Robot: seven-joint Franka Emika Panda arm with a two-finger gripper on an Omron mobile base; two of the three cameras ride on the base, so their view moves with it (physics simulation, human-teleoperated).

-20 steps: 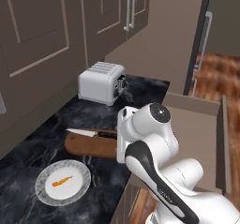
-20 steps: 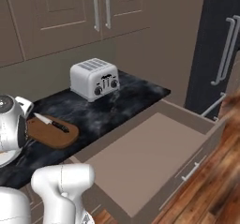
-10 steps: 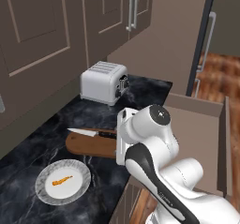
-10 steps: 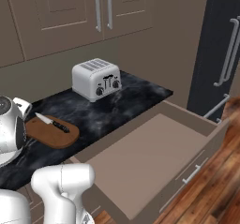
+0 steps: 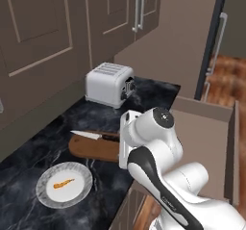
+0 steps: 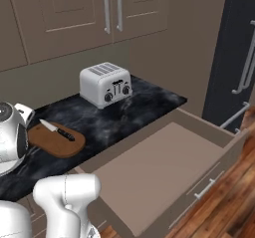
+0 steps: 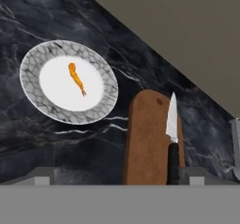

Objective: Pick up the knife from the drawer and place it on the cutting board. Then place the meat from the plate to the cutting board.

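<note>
The knife (image 7: 172, 124) lies along the brown cutting board (image 7: 145, 138), black handle toward me and blade pointing away. Left of the board stands the white-grey plate (image 7: 33, 66) with the small orange meat (image 7: 76, 78) at its centre. My gripper (image 7: 119, 175) hangs open above the counter, near the board's close end, with nothing between its fingertips (image 7: 44, 174). From the left base view, the knife (image 5: 93, 135) rests on the board (image 5: 93, 151), with the plate (image 5: 45, 195) and meat (image 5: 62, 184) in front. The drawer (image 6: 159, 172) stands pulled out, its flat inside bare.
A silver toaster (image 5: 109, 83) stands at the back of the black marble counter (image 5: 149, 92), beyond the board. Cabinet doors with long handles (image 6: 112, 8) hang above. The open drawer (image 5: 211, 137) juts out to the right over a wooden floor (image 6: 234, 197).
Both base views have drifted slightly, so the camera has moved a little. The knife stays on the board, the meat on the plate, and the gripper stays open.
</note>
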